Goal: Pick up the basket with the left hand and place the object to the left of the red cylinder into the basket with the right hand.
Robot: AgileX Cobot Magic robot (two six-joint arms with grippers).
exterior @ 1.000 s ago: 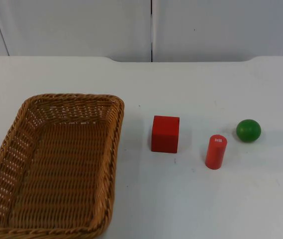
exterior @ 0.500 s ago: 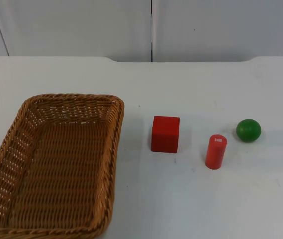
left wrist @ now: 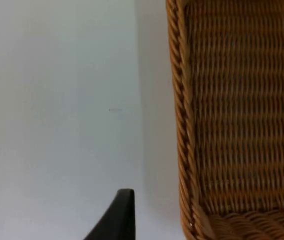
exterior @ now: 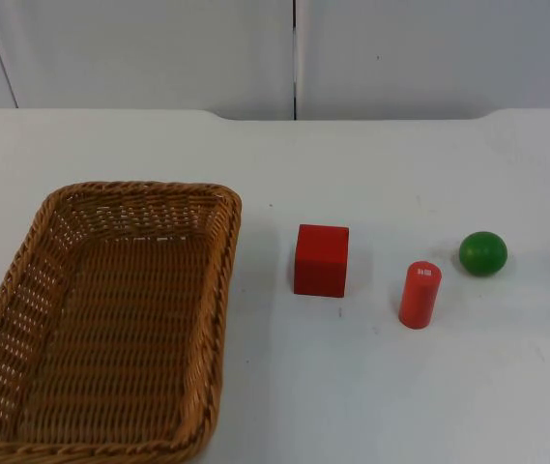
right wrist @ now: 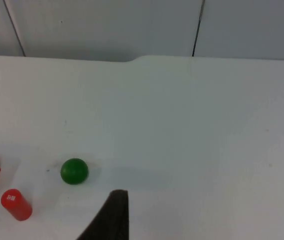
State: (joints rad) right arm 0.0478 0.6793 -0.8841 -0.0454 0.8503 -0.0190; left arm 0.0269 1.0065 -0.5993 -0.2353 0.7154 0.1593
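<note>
Top view, as you see it: a wicker basket (exterior: 110,319) sits at the lower left of the white table (exterior: 371,164), a red cube (exterior: 321,259) lies right of it near the frame's centre, a red cylinder (exterior: 419,295) stands upright just right of and below the cube, and a green ball (exterior: 482,252) rests further right. Your left gripper (left wrist: 116,220) shows one black fingertip beside the basket's rim, apart from it. Your right gripper (right wrist: 113,215) shows one fingertip over bare table near the ball; you cannot tell how either pair of jaws stands.
</note>
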